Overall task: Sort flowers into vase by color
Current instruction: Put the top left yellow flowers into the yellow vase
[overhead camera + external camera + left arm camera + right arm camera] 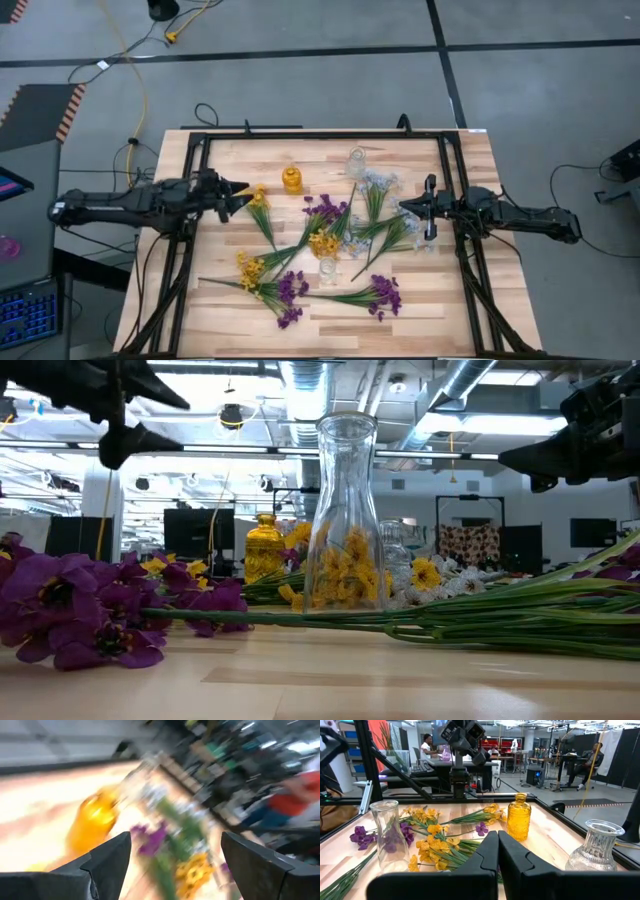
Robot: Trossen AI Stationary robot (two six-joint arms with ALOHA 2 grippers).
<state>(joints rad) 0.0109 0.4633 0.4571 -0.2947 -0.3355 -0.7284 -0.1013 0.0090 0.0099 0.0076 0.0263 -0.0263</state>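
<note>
Flower sprigs lie loose on the wooden table: yellow ones [258, 200] [325, 243] [250, 268], purple ones [322, 210] [291, 290] [385, 293] and white-blue ones [378, 183]. An amber glass vase [291, 180] and a clear vase [356, 161] stand at the far side. Another clear vase [327, 268] stands near the middle. My left gripper [240, 195] is open and empty, raised above the table beside the far-left yellow sprig; it also shows in the low view [165, 420]. My right gripper [405, 207] is shut and empty, raised beside the white-blue sprigs [497, 850].
A black frame [320, 135] runs round the table's far side and both side edges. In the low view the near clear vase [347, 510] stands upright, with long green stems [480, 620] and purple blossoms [70, 605] lying in front. People sit in the room behind.
</note>
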